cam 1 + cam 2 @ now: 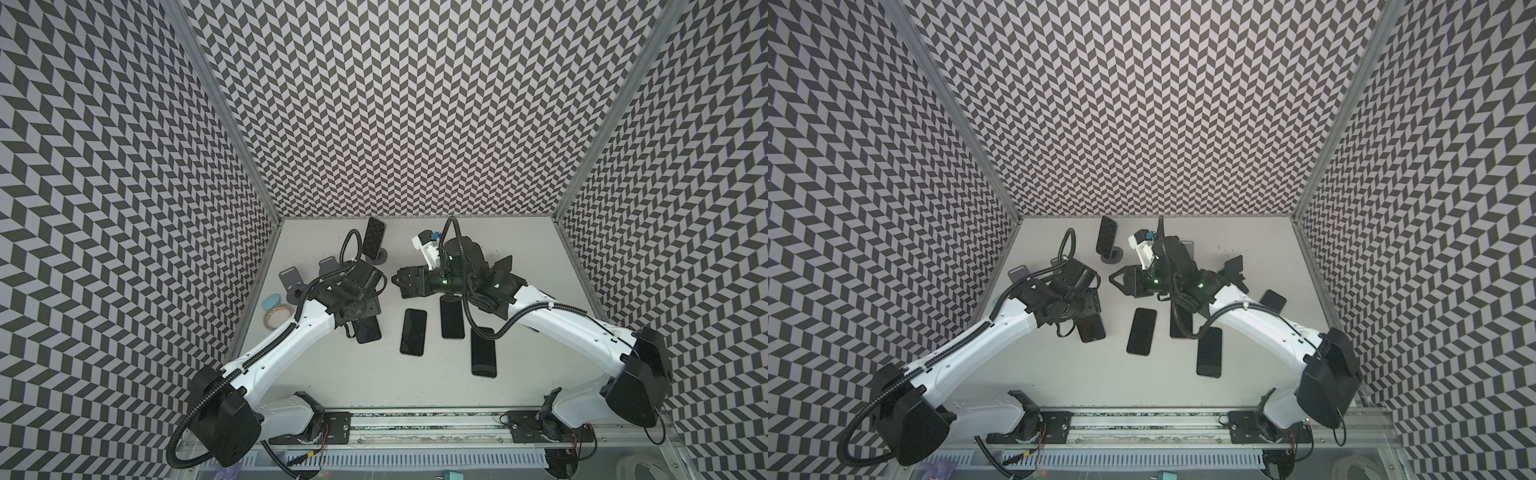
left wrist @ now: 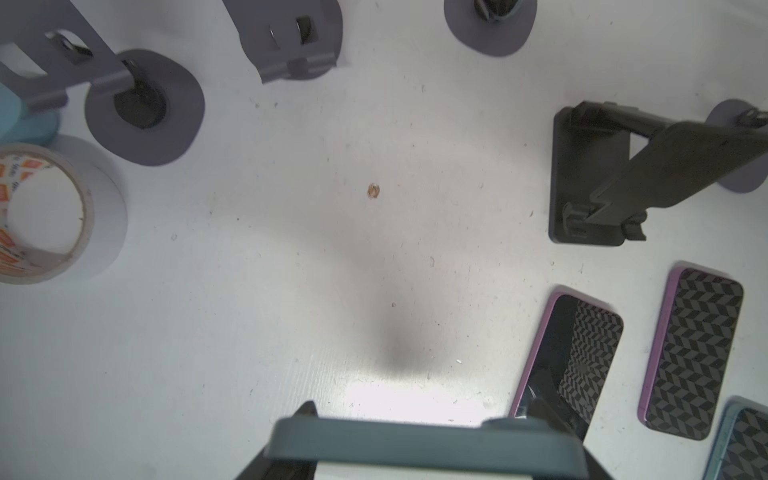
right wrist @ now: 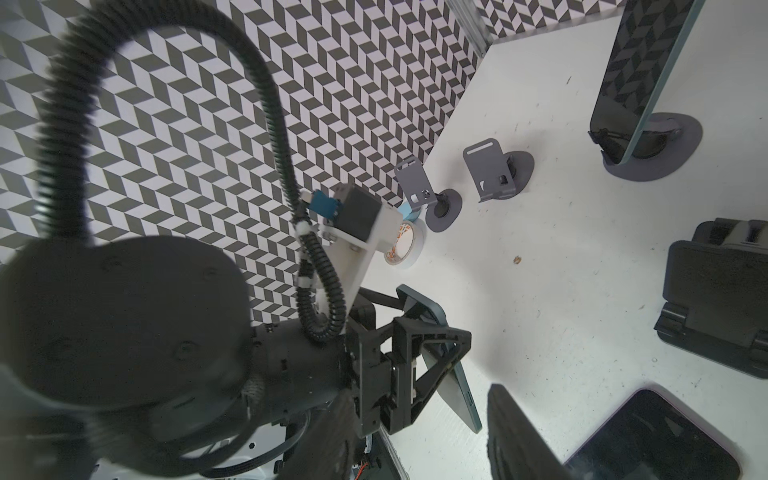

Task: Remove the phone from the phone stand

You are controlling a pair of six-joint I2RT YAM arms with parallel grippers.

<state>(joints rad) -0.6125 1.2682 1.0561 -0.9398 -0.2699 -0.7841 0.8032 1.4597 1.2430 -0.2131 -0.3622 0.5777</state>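
The left gripper (image 3: 434,328) clamps the phone (image 3: 464,392) tilted near the table (image 3: 540,299), clear of the empty stands (image 3: 492,172), so removal looks done and only set-down is left; the right gripper (image 1: 397,283) is open, empty; a rear phone (image 1: 374,235) sits docked.

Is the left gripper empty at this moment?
No: in the right wrist view the left gripper has its fingers closed on both side edges of a teal-cased phone, which it holds tilted.

Glossy glass on the propped phone (image 1: 374,237), mirroring the wall print (image 1: 395,104); matt teal casing on the held phone (image 2: 415,434); matt grey, smooth, on the far-left stands (image 2: 183,120); matt white on the table (image 1: 374,382), speckled, scuffed; smooth white plastic on the arm shells (image 1: 282,353).
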